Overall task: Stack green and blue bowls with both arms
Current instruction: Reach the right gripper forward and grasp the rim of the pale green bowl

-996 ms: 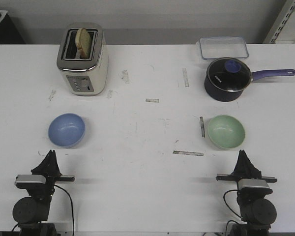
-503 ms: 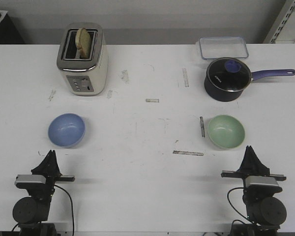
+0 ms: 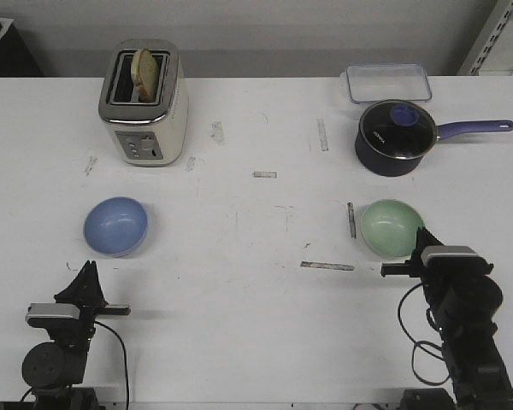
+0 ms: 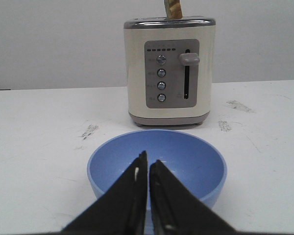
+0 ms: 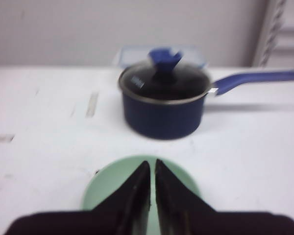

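Note:
The blue bowl [image 3: 115, 225] sits upright on the table at the left; it also shows in the left wrist view [image 4: 157, 164]. The green bowl [image 3: 392, 226] sits upright at the right, and shows in the right wrist view [image 5: 110, 183]. My left gripper [image 3: 88, 272] is shut and empty, low at the near edge, just short of the blue bowl [image 4: 148, 161]. My right gripper [image 3: 427, 235] is shut and empty, raised, its tips over the green bowl's near right rim [image 5: 152, 166].
A cream toaster [image 3: 143, 102] with a slice of toast stands at the back left. A dark blue saucepan [image 3: 396, 137] with a glass lid and a clear container [image 3: 388, 83] stand at the back right. Tape marks [image 3: 327, 266] lie on the white table.
My right arm has risen and moved forward, from the near edge to the green bowl's near rim. The left arm and both bowls have not moved.

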Controlling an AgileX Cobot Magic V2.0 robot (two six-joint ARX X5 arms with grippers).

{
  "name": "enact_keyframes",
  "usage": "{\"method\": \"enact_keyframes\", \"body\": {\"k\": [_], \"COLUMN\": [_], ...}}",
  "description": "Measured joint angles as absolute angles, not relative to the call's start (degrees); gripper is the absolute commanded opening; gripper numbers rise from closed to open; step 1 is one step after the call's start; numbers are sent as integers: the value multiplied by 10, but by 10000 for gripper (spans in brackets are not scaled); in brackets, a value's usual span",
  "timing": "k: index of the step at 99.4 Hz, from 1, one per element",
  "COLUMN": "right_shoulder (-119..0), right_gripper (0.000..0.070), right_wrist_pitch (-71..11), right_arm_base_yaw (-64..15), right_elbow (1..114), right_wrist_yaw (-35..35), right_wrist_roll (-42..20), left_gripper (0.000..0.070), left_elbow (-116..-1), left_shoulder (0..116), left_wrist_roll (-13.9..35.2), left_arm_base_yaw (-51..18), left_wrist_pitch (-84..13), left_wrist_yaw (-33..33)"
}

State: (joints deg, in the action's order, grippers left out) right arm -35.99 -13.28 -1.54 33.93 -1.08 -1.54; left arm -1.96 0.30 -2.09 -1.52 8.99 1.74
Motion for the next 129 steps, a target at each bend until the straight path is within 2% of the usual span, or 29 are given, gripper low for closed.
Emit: {"method": "enact_keyframes", "body": {"k": [20,36,43,51,60,79,83,100,129], "right_shoulder": [-470,-568,-606,-647,-682,-721,-728,-756,-837], "right_gripper": [7,9,32,154,308,562,598,599,588], "right_wrist_pitch": [-240,-367,-423,-464,-471,-469,-471,-477,-466], "right_arm_base_yaw": [-15,-12,-1,21,48,110,123,160,156], "right_elbow": [455,548,581,610,630,651,651,651,651], "right_wrist_yaw": [-10,-10,-4,18,56,127,134,133,135], "right_wrist_roll": [-49,-87,-105,-115,-122,-125,-125,-125,-124], "left_gripper": [1,1,1,1,1,1,1,1,1], "left_elbow": [-20,-20,-20,-20,-20,-20,-20,-20,-20], "left_shoulder": [3,3,3,3,3,3,3,3,3], "left_wrist_roll": [-21,-21,-21,-21,-21,-21,-21,-21,-21], "left_arm_base_yaw": [-15,-15,-15,-15,-15,-15,-15,-15,-15], "left_wrist_pitch": [90,90,90,90,90,90,90,90,90], "left_wrist_yaw": [17,17,17,17,17,17,17,17,17]}}
